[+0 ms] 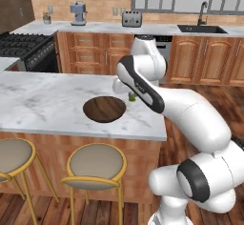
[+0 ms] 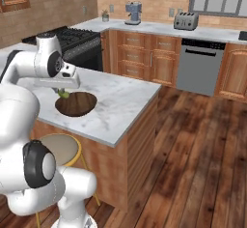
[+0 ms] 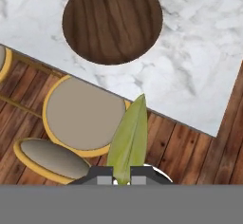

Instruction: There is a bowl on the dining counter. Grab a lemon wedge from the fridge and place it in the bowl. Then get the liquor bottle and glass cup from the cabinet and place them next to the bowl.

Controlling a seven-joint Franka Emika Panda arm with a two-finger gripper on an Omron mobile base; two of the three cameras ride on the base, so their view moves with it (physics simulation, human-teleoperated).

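Note:
The dark brown bowl point(image 1: 104, 109) point(image 2: 76, 104) point(image 3: 112, 21) lies on the marble dining counter point(image 1: 43, 100) point(image 2: 120, 101) point(image 3: 194, 66), near its end. My gripper point(image 1: 131, 93) point(image 2: 63, 92) point(image 3: 122, 180) hangs just above the counter at the bowl's rim, shut on a yellow-green lemon wedge point(image 1: 132, 97) point(image 2: 63, 95) point(image 3: 129, 137). In the hand view the wedge sticks up from between the fingertips and the bowl sits ahead of it. The bowl looks empty.
Round padded stools point(image 1: 95, 167) point(image 1: 14, 155) point(image 3: 83, 114) stand along the counter's near side. Behind are a stove point(image 1: 24, 47), a coffee machine point(image 1: 78, 13), a toaster point(image 1: 131, 18), a sink point(image 1: 202, 28) and a dishwasher point(image 2: 198, 65). Wooden floor lies to the right.

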